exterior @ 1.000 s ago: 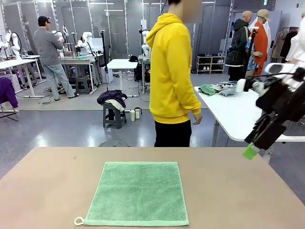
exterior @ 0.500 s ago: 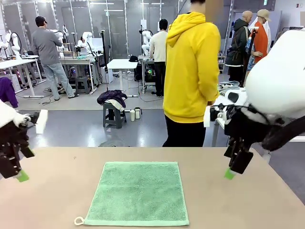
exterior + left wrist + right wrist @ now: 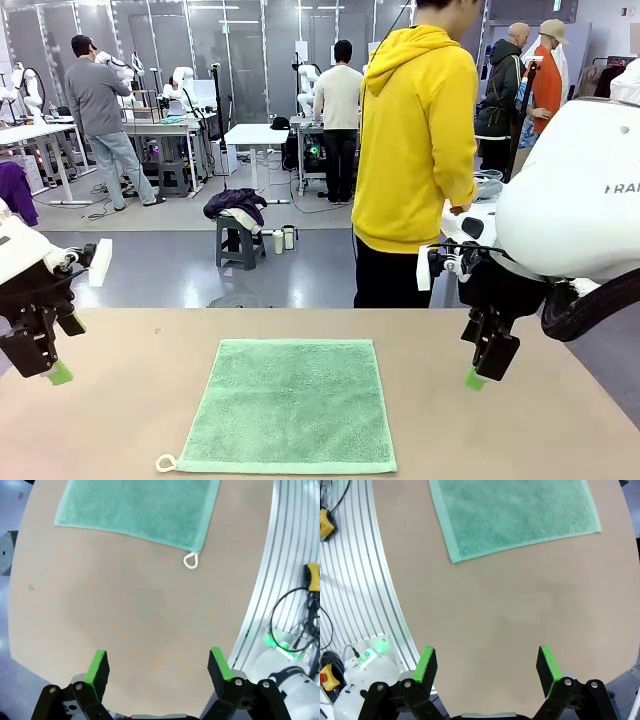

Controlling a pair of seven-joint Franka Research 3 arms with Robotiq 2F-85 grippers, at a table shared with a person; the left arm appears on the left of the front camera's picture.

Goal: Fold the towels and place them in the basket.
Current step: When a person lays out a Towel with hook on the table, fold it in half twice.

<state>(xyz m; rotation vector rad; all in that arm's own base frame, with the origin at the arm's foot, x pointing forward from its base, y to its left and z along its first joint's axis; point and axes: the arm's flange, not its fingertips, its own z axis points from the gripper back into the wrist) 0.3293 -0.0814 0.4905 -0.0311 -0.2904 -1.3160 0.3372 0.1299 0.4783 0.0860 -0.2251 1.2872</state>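
The mint green towel (image 3: 288, 405) is lying flat on the table (image 3: 500, 430). The left gripper (image 3: 159, 656) and the right gripper (image 3: 486, 655) are hovering beside it, both spread wide and grasping nothing.

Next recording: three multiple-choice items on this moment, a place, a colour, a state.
1. Where is the mint green terry towel? A) in a basket B) flat on the tan table C) over an arm
2. Its corner loop colour? A) red B) black C) off-white
3. The left end effector and right end effector are? A) both open, empty B) both shut C) one gripping cloth
Answers: 1 B, it lies unfolded there; 2 C, pale loop; 3 A, jaws wide apart, nothing between.
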